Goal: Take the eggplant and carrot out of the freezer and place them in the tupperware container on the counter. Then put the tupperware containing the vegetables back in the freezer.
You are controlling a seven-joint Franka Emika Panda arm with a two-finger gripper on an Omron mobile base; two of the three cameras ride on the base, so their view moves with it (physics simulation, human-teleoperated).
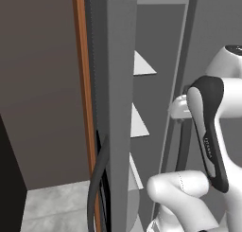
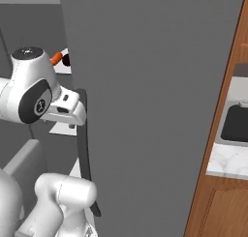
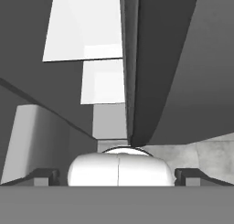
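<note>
Freezer (image 1: 118, 108): a tall grey cabinet, its door swung partly open; in the left base view the door's edge runs down the centre of the frame, with white shelves (image 1: 140, 65) stepping down the gap to its right.
Door handle (image 2: 83, 149): long, dark and curved, running down the left edge of the big grey door panel in the right base view; the same handle runs down below the white hand, right of centre in the left base view.
Tool (image 3: 118, 175): its two dark tips sit far apart at the bottom corners of the hand view, jaws spread wide and nothing between them. In the right base view the white hand sits at centre left, right up against the handle's upper end; whether it touches, I cannot tell.
Hand view: the camera looks along the door's edge, grey door panel sweeping across the upper right, white shelf faces stacked in the upper centre-left.
Carrot (image 2: 56, 58): a bright orange stub peeking out at the upper left of the right base view, just past the arm's shoulder, on a white freezer shelf.
Eggplant (image 2: 66, 60): a dark rounded lump just right of the carrot, mostly cut off by the door's edge.
Bench (image 2: 227, 158): white veined marble at the right edge of the right base view, over brown wooden cabinets, with a dark sink (image 2: 236, 122) set into it.
Floor (image 1: 56, 205): pale grey tiles at the lower left of the left base view.
</note>
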